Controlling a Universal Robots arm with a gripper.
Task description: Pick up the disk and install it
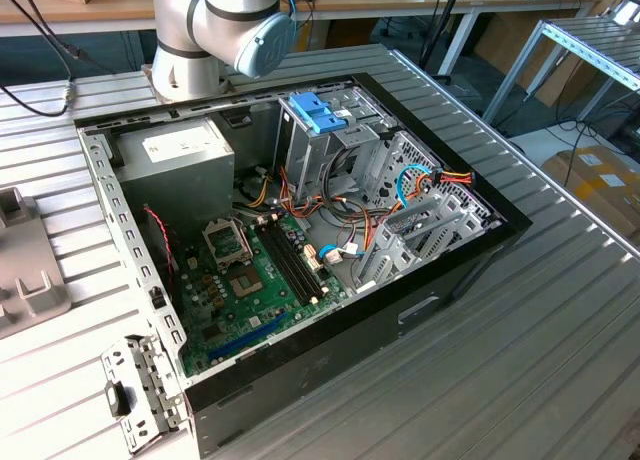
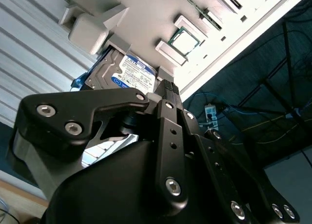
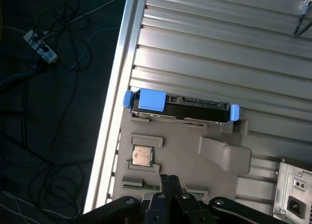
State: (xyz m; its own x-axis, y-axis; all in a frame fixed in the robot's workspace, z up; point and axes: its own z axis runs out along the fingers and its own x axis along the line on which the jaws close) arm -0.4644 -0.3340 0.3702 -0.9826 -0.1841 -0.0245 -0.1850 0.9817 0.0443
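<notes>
The disk [image 3: 195, 108] rests on a grey holder [image 3: 185, 151], apart from the jaws, which are clenched on nothing

Open computer case [image 1: 400, 320] lies on slatted table [image 1: 560, 360]; probable processor chip [image 3: 142, 156] sits on grey tray [image 3: 180, 151]

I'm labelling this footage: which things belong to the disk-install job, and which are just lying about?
Job: grey-metal rectangular hard disk with light-blue side rails; black gripper; open black computer case, probably its destination.
Lying about: small square processor chip on the grey holder plate; grey metal box with a power socket.
</notes>
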